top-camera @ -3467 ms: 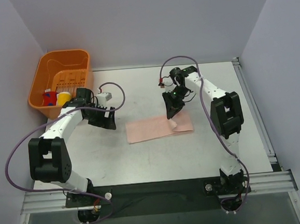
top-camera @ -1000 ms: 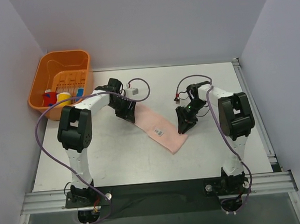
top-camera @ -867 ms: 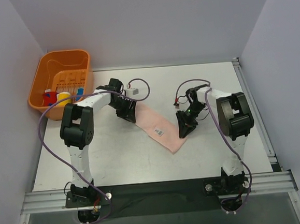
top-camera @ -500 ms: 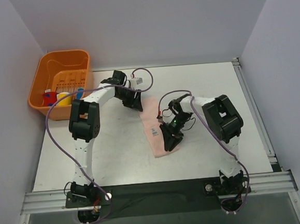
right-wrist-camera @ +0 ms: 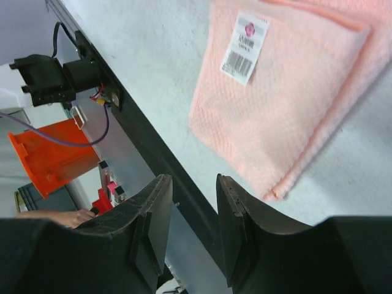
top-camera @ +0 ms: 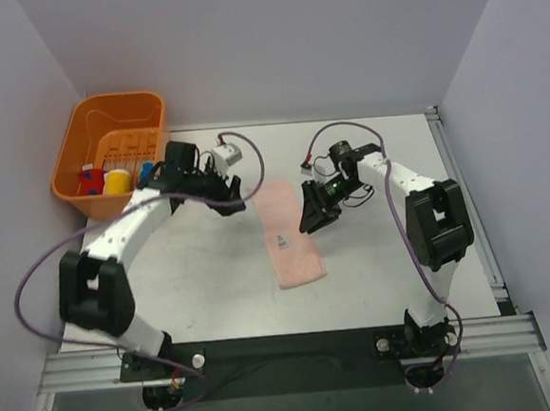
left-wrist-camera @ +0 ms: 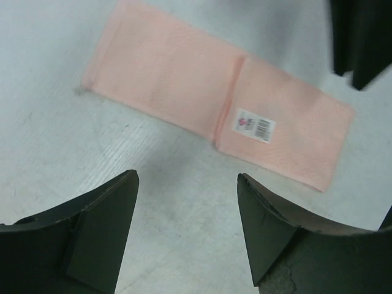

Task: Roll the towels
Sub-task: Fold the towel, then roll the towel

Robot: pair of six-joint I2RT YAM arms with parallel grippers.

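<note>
One pale pink towel (top-camera: 290, 238) lies flat and folded on the table, its long side running toward the near edge, with a white label (top-camera: 281, 240) on top. In the left wrist view the towel (left-wrist-camera: 184, 79) lies ahead of my left gripper (left-wrist-camera: 187, 226), which is open and empty above bare table. My left gripper (top-camera: 234, 201) hangs left of the towel's far end. My right gripper (top-camera: 308, 225) hovers at the towel's right edge. Its jaws stand apart with nothing between them in the right wrist view (right-wrist-camera: 195, 226), where the towel (right-wrist-camera: 282, 110) is above and to the right.
An orange basket (top-camera: 79, 135) holding small coloured items stands at the back left. The black rail (top-camera: 286, 347) runs along the table's near edge, also seen in the right wrist view (right-wrist-camera: 131, 131). The right gripper's dark fingers (left-wrist-camera: 358, 37) show in the left wrist view.
The towel was swung round from a diagonal to point at the near edge. Both grippers have let go and pulled away from it, the left one leftward, the right one up and right.
</note>
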